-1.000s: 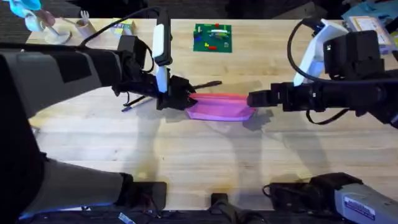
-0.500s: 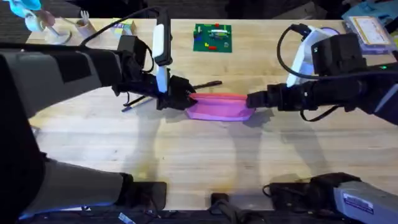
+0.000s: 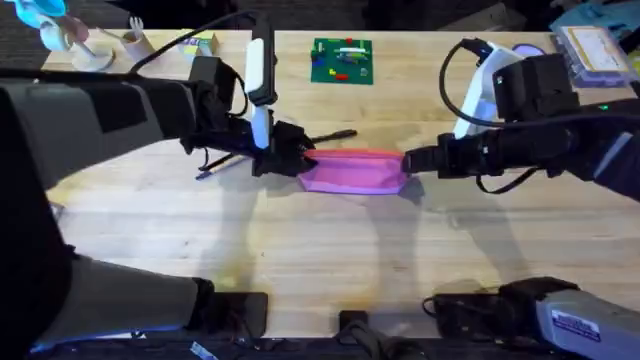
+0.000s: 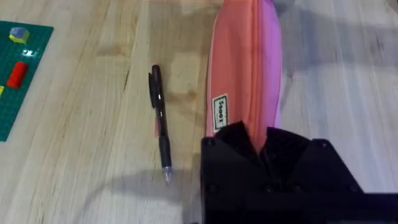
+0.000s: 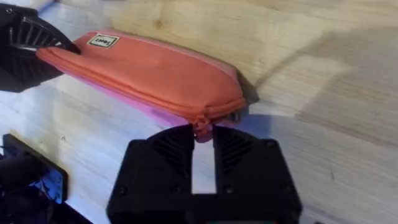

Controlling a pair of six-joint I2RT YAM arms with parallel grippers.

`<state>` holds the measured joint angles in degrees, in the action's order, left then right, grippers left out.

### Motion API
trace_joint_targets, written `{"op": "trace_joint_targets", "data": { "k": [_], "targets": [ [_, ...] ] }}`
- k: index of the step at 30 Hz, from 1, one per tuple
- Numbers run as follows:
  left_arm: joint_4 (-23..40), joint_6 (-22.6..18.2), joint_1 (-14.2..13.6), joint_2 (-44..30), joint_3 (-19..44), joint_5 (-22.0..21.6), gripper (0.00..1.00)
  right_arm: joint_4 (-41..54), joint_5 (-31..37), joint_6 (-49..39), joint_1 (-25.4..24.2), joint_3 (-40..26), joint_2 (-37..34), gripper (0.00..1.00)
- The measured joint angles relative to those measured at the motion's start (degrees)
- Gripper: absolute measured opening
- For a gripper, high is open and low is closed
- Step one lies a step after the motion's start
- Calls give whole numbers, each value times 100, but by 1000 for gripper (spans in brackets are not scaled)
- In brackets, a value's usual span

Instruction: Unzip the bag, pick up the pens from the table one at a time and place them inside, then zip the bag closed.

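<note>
The pink bag (image 3: 355, 172) is held up above mid-table, its zipper closed. My left gripper (image 3: 298, 160) is shut on the bag's left end, and the left wrist view shows the bag (image 4: 245, 68) running away from its black fingers (image 4: 292, 155). My right gripper (image 3: 408, 163) is at the right end. In the right wrist view it (image 5: 203, 138) is closing around the zipper pull (image 5: 202, 129) at the tip of the bag (image 5: 149, 71). A black pen (image 3: 328, 136) lies just behind the bag, seen as a pen (image 4: 160, 124) beside it. Another dark pen (image 3: 215, 168) lies under the left arm.
A green baseplate (image 3: 342, 60) with small bricks sits at the back centre, also at an edge as the baseplate (image 4: 12, 68). Cups (image 3: 100, 45) stand at the back left and a box (image 3: 590, 45) at the back right. Bare table (image 3: 330, 250) lies in front of the bag.
The right arm has shifted a little and its gripper has started closing at the bag's end. The left arm, bag and pens have stayed put.
</note>
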<state>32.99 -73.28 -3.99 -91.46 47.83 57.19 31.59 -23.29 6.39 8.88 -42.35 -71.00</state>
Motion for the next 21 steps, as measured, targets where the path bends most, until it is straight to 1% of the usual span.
{"op": "trace_joint_targets", "data": {
  "k": [4, 5, 14, 21],
  "targets": [
    [-2, 0, 0, 0, 0, 0, 42, -15, -10, 7, 0, 0, 2, 48],
    [-2, 0, 0, 0, 0, -1, 42, -13, 12, 2, 0, 0, 2, 39],
    [0, 1, 0, 0, 0, 0, 42, 15, 131, 0, -7, 0, 28, 33],
    [0, 0, 1, 0, 0, -4, 42, 114, 185, 0, -7, -35, 505, 33]
  ]
}}
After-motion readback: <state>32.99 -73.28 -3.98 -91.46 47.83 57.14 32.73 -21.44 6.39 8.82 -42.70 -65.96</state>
